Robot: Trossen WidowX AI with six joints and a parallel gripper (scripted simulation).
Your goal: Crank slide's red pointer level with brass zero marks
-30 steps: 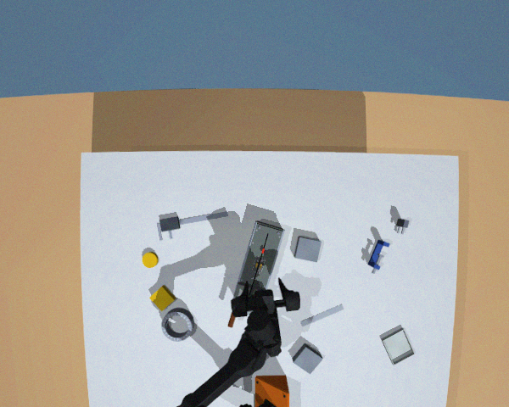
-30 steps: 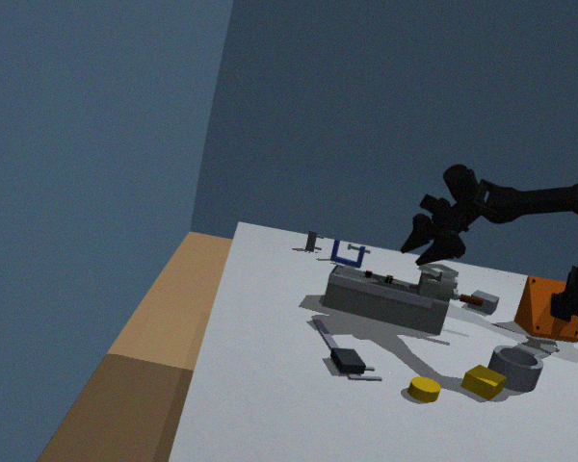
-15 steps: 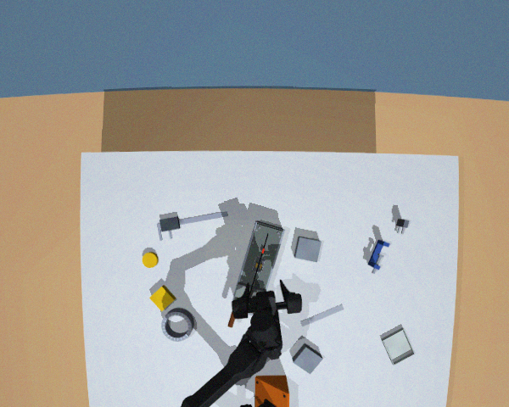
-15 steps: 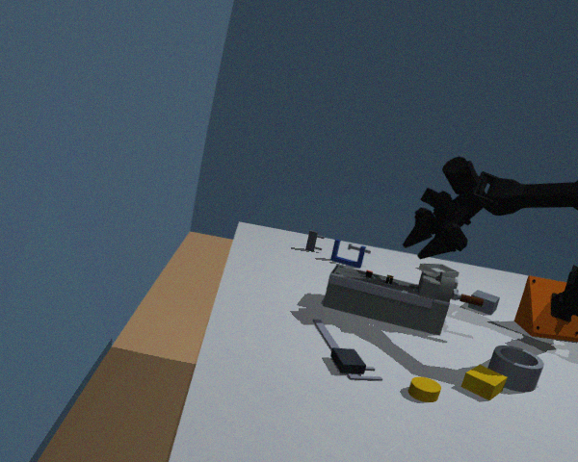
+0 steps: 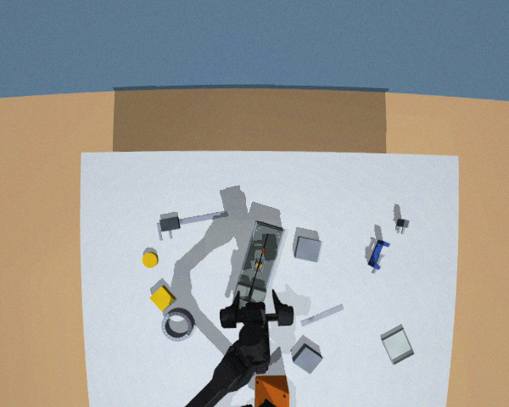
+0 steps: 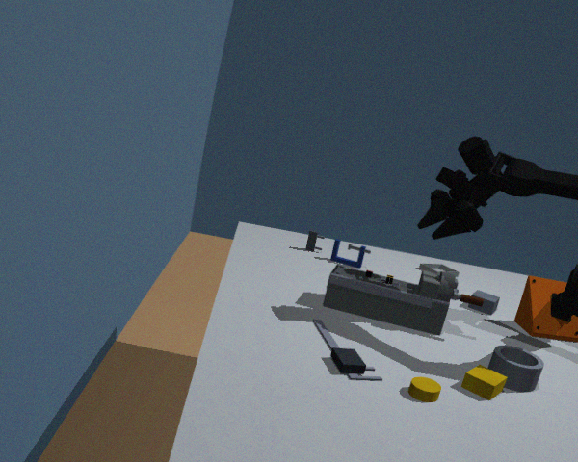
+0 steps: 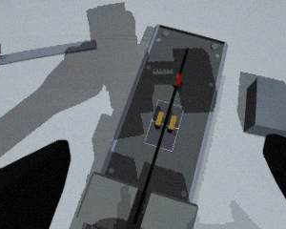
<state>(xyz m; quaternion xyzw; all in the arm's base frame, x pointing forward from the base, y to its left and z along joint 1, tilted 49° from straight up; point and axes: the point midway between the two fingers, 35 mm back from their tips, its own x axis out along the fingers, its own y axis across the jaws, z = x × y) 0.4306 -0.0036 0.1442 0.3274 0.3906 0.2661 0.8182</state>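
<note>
The grey machine (image 5: 274,263) (image 6: 379,308) (image 7: 191,153) lies lengthwise with its headstock towards the arm's base. Its red pointer (image 5: 263,251) (image 6: 369,273) (image 7: 177,79) sits on a black line, clearly off the two brass marks (image 5: 258,265) (image 6: 389,278) (image 7: 172,123), on the side away from the crank. The brown crank handle (image 6: 471,299) sticks out at the headstock end; the arm hides it in the top view and it is outside the wrist view. My gripper (image 5: 256,292) (image 6: 427,232) is open and empty, high above the headstock end, touching nothing.
Grey blocks (image 5: 308,248) (image 5: 307,358) stand right of the machine. Left are a dark block with a long bar (image 5: 170,222) (image 6: 348,360), a yellow disc (image 5: 149,259), a yellow block (image 5: 162,298) and a grey ring (image 6: 511,376). A blue clamp (image 5: 376,255) (image 6: 348,261) is far right.
</note>
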